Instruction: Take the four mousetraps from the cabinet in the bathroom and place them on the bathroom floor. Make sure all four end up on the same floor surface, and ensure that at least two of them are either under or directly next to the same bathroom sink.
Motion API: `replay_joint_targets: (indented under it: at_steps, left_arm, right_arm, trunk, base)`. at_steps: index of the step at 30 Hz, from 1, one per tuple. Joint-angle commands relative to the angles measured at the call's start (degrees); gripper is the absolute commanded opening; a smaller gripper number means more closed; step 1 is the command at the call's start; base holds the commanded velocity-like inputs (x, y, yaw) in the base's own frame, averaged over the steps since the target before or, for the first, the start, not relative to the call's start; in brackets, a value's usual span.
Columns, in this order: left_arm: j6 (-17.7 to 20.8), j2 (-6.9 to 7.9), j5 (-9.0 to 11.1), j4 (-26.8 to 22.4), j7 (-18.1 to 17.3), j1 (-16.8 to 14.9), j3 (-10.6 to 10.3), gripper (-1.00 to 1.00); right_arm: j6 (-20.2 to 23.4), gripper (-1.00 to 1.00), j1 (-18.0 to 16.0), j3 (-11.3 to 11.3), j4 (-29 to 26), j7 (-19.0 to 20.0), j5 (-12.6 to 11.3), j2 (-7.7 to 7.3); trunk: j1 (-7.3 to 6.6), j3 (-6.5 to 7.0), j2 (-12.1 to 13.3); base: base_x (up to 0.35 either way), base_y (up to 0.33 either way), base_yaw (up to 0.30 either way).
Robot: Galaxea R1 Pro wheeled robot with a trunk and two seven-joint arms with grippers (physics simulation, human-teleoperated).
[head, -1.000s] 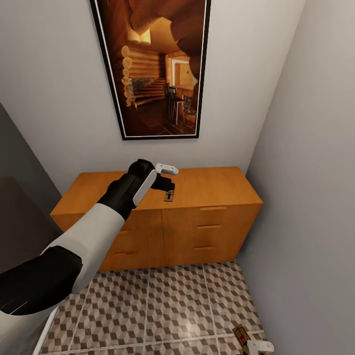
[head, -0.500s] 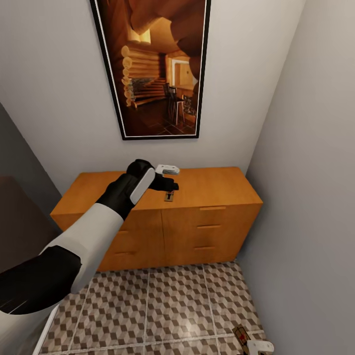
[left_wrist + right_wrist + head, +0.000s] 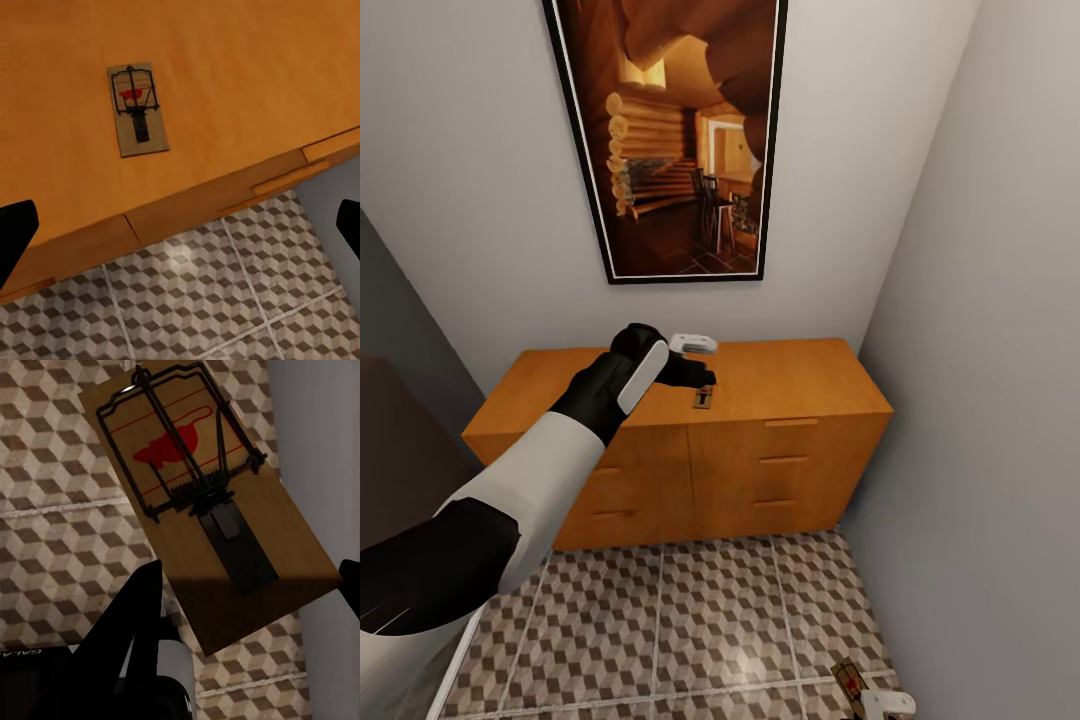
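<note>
The orange-brown cabinet (image 3: 800, 372) stands against the far wall. One mousetrap (image 3: 703, 398) lies flat on its top near the front edge, also seen in the left wrist view as the mousetrap (image 3: 137, 109) on the cabinet top (image 3: 247, 60). My left gripper (image 3: 698, 379) hovers just above and behind that trap, its fingers (image 3: 15, 234) spread wide and open. At the head view's bottom right, my right gripper (image 3: 880, 706) is shut on a second mousetrap (image 3: 210, 502) over the cube-patterned bathroom floor (image 3: 690, 620). The sink is out of view.
A large framed picture (image 3: 680, 140) hangs above the cabinet. A grey wall (image 3: 990, 400) runs close along the cabinet's right end. A dark surface (image 3: 395, 450) and a white edge (image 3: 452, 665) lie at the left. Drawer handles (image 3: 784, 460) face the floor space.
My left arm has drifted slightly to the left above the cabinet top. The trap on the cabinet and my right gripper have not moved.
</note>
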Motion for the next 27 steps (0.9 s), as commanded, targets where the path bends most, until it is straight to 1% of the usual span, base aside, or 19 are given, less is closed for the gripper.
replay_joint_targets:
  at_steps: [1, 2, 4, 5, 6, 8, 9, 10, 14, 16, 24, 26, 27]
  left_arm:
    - [0.13, 0.01, 0.59, -0.03, 1.31, -0.06, -0.11, 1.00]
    - [0.12, -0.01, 0.59, -0.03, 1.94, -0.06, -0.10, 1.00]
    - [0.16, -0.41, 0.58, -0.03, 7.90, -0.06, -0.08, 1.00]
    - [0.17, -0.55, 0.57, -0.03, 9.46, -0.06, -0.06, 1.00]
    - [0.17, -0.93, 0.64, -0.08, 12.71, -0.06, -0.03, 1.00]
    - [0.18, -1.22, 0.74, -0.17, 15.80, -0.06, -0.01, 1.00]
    - [0.18, -1.41, 0.84, -0.27, 18.40, -0.06, 0.00, 1.00]
    - [0.18, -1.50, 0.89, -0.31, 19.43, -0.06, 0.01, 1.00]
    - [0.19, -1.74, 0.98, -0.40, 22.26, -0.06, 0.02, 1.00]
    - [0.19, -1.80, 1.01, -0.35, 22.97, -0.06, 0.02, 1.00]
    - [0.19, -1.97, 1.27, -0.20, 23.67, -0.06, 0.01, 1.00]
    - [0.19, -2.00, 2.38, -0.12, 23.66, -0.06, 0.02, 1.00]
    - [0.19, -2.00, 4.82, -0.06, 23.66, -0.06, -0.02, 1.00]
  right_arm:
    - [-0.22, -1.00, -0.05, 0.49, 0.06, -0.03, -0.62, 0.02]
    - [-0.22, -1.00, -0.05, 0.49, 0.06, -0.03, -0.62, 0.02]
    - [-0.22, -1.00, -0.05, 0.49, 0.06, -0.03, -0.62, 0.02]
    - [-0.22, -1.00, -0.05, 0.49, 0.06, -0.03, -0.62, 0.02]
    - [-0.22, -1.00, -0.05, 0.49, 0.06, -0.03, -0.62, 0.02]
    - [-0.22, -1.00, -0.05, 0.49, 0.06, -0.03, -0.62, 0.02]
    - [-0.22, -1.00, -0.05, 0.49, 0.06, -0.03, -0.62, 0.02]
    - [-0.22, -1.00, -0.05, 0.49, 0.06, -0.03, -0.62, 0.02]
    - [-0.22, -1.00, -0.05, 0.49, 0.06, -0.03, -0.62, 0.02]
    - [-0.22, -1.00, -0.05, 0.49, 0.06, -0.03, -0.62, 0.02]
    - [-0.22, -1.00, -0.04, 0.49, 0.06, -0.03, -0.62, 0.05]
    - [-0.22, -1.00, -0.05, 0.49, 0.06, -0.03, -0.62, 0.06]
    - [-0.22, -1.00, -0.05, 0.49, 0.06, -0.03, -0.62, 0.08]
  trunk:
    - [0.03, -0.11, -0.11]
    - [0.03, -0.11, -0.11]
    - [0.03, -0.11, -0.11]
    - [0.03, -0.11, -0.11]
    - [0.03, -0.11, -0.11]
    - [0.03, -0.11, -0.11]
    - [0.03, -0.11, -0.11]
    - [0.03, -0.11, -0.11]
    - [0.03, -0.11, -0.11]
    - [0.03, -0.11, -0.11]
    - [0.03, -0.11, -0.11]
    - [0.03, -0.11, -0.11]
    - [0.03, -0.11, -0.11]
  base:
    - [0.000, 0.000, 0.000]
    - [0.000, 0.000, 0.000]
    - [0.000, 0.000, 0.000]
    - [0.000, 0.000, 0.000]
    - [0.000, 0.000, 0.000]
    - [0.000, 0.000, 0.000]
    - [0.000, 0.000, 0.000]
    - [0.000, 0.000, 0.000]
    - [0.000, 0.000, 0.000]
    - [0.000, 0.000, 0.000]
    - [0.000, 0.000, 0.000]
    - [0.000, 0.000, 0.000]
    - [0.000, 0.000, 0.000]
